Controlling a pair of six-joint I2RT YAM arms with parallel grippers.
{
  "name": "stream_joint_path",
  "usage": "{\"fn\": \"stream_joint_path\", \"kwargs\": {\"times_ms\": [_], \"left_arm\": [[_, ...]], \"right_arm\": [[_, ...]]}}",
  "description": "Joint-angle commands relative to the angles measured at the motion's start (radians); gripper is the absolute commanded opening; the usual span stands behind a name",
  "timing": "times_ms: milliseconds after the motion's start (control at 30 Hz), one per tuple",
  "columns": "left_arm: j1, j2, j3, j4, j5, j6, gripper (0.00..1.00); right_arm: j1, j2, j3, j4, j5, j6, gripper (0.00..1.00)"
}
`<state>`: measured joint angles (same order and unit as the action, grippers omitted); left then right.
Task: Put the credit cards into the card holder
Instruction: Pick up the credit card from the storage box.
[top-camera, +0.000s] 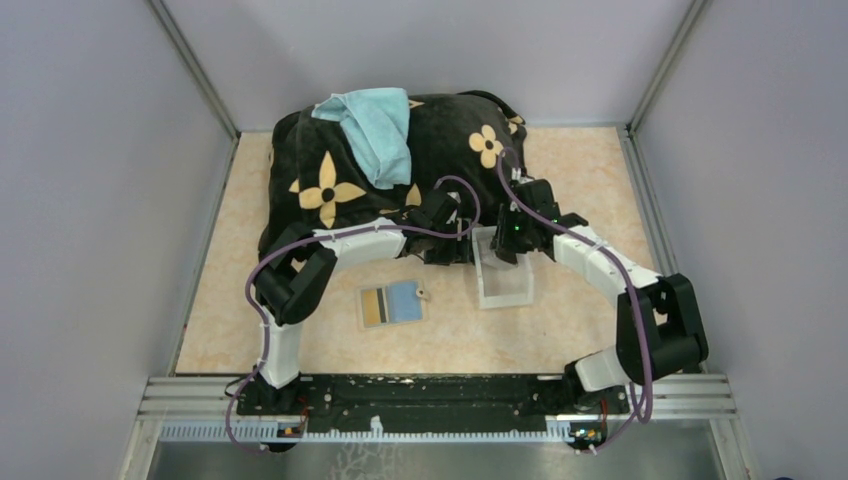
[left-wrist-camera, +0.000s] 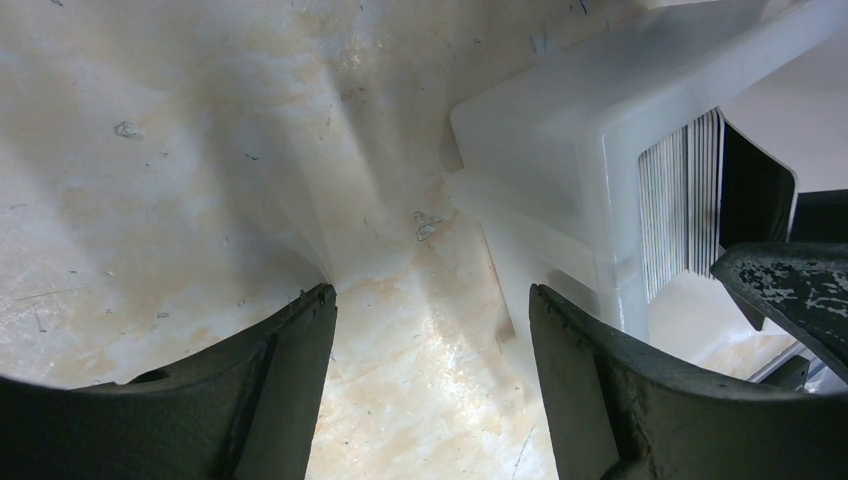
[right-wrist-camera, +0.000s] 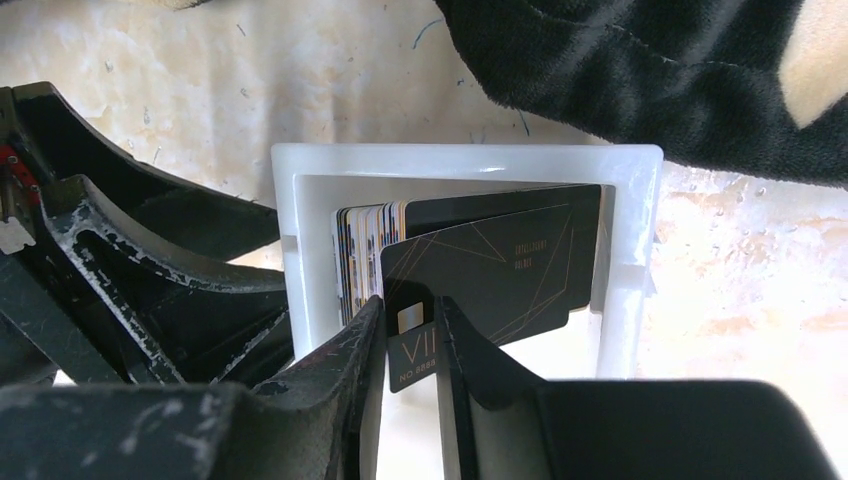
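**Card pick at the tray, holder still waiting**

Top view. Saw both sets of jaws gathered at the white open plastic tray (top-camera: 505, 288), with the black plush cover with yellow flowers (top-camera: 440, 130) just beyond them. Found the small bifold card holder of tan and blue panels (top-camera: 393, 304) lying open and flat, well apart from either set of jaws.

Left wrist view. Found the left gripper (left-wrist-camera: 430, 295) with jaws wide and nothing between them but the beige marbled tabletop (left-wrist-camera: 200, 150). Saw the tray just right of those jaws, its stack of thin plastic credit cards (left-wrist-camera: 690, 195) standing on edge behind the wall.

Right wrist view. Found the right gripper (right-wrist-camera: 410, 310) with jaws narrow about the lower corner of the front matte black card with fine gold lines (right-wrist-camera: 500, 265), tipped out from the stack. Saw that the pads had not yet pinched it. Judged the step in hand as the pick of one card. Judged the next move to need a firm pinch and a straight lift clear of the tray wall without dragging neighbours. Judged it then to need a carry across to the holder.
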<state>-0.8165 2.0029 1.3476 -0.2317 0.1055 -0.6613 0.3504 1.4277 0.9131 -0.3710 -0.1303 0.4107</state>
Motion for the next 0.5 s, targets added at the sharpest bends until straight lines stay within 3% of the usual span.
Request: {"fn": "stream_joint_path", "kwargs": {"times_ms": [0,467], "left_arm": [[-0.015,0.004,0.020,0.044,0.004,-0.008,0.77],[-0.018,-0.064,-0.034,0.048,-0.028,-0.018,0.77]], "right_arm": [[0.013,-0.059,0.043,-0.016,-0.021,-0.005,0.21],[0.021,-0.085,0.112,-0.198,0.176,-0.088,0.00]]}}
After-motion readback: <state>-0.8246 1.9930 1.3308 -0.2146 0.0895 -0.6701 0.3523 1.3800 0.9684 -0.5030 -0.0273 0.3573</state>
